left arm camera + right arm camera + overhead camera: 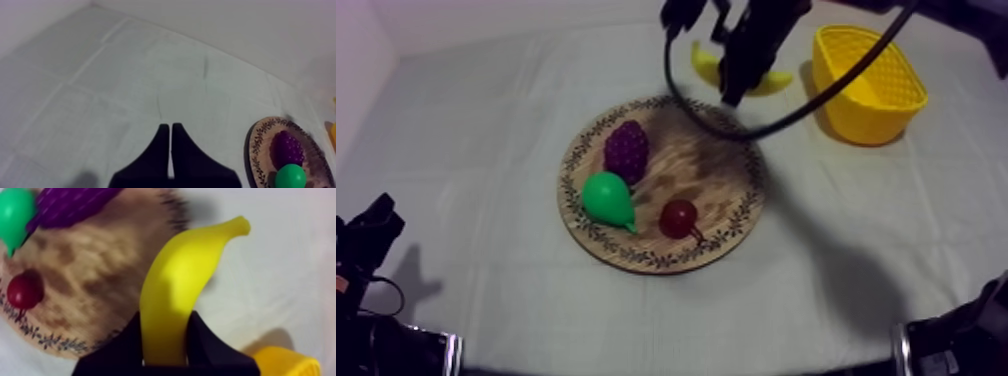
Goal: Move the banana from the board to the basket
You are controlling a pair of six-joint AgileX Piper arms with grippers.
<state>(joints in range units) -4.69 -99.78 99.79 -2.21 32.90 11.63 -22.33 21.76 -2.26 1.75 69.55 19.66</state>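
left gripper (170, 126): two matte black fingers (150, 162), slim at the tips, flaring wide toward the base. right gripper (165, 319): same black tapered shape. right arm (761, 35) behind it: black, blocky.

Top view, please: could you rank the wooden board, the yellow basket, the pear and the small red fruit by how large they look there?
1. wooden board
2. yellow basket
3. pear
4. small red fruit
The basket sits farther from the camera, yet the order is plain.
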